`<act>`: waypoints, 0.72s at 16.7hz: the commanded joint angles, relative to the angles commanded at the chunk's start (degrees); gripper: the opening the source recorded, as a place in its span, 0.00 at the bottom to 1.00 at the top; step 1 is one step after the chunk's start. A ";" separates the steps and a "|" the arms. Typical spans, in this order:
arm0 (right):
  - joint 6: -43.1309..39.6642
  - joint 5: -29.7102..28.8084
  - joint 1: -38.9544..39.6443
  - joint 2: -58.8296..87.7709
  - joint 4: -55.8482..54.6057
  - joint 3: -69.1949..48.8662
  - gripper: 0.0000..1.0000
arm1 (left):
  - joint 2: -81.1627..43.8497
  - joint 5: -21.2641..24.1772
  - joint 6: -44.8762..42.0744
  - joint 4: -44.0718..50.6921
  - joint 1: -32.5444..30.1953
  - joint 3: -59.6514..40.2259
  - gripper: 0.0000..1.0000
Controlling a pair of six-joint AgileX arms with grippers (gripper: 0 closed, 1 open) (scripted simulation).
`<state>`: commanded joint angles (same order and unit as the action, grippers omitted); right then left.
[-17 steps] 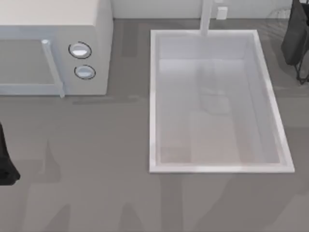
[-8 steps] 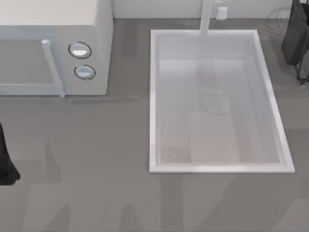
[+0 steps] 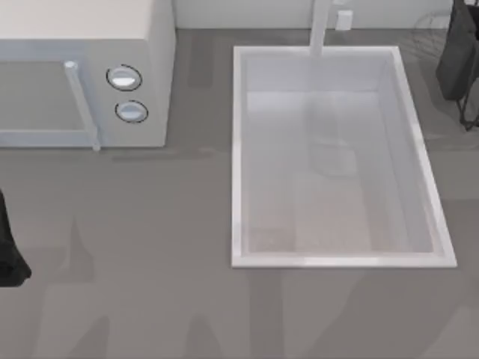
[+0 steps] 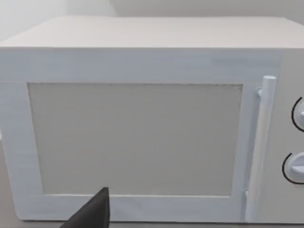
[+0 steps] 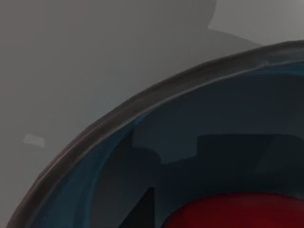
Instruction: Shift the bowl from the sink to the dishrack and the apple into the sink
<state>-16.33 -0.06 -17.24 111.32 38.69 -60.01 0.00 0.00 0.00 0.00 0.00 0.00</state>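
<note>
The white sink (image 3: pixel 238 149) lies right of centre in the top view, and its basin holds nothing I can see. Part of the dishrack shows at the far right back corner. Thin dark wires (image 3: pixel 469 114) show just below it; they belong to the dishrack. The right wrist view looks closely into the blue bowl (image 5: pixel 190 123), with its dark teal inside and brownish rim. The red apple (image 5: pixel 237 211) lies inside the bowl, next to a dark fingertip (image 5: pixel 142 209). My left arm (image 3: pixel 7 247) is parked at the left edge.
A white microwave (image 3: pixel 82 45) with two round knobs (image 3: pixel 124 78) stands at the back left. The left wrist view faces its door (image 4: pixel 133 137) and handle (image 4: pixel 261 142). A pale faucet (image 3: pixel 320 26) rises behind the sink. Grey counter (image 3: pixel 150 262) spreads across the front.
</note>
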 joint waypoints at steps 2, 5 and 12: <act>0.00 0.00 0.00 0.00 0.00 0.00 0.10 | 0.00 0.00 0.00 0.00 0.00 0.00 1.00; 0.00 0.00 0.00 0.00 0.00 0.00 0.00 | 0.00 0.00 0.00 0.00 0.00 0.00 1.00; 0.97 2.29 -0.03 -5.29 4.20 -1.50 0.00 | 0.00 0.00 0.00 0.00 0.00 0.00 1.00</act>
<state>-15.36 2.23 -17.27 106.03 42.89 -61.51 0.00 0.00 0.00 0.00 0.00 0.00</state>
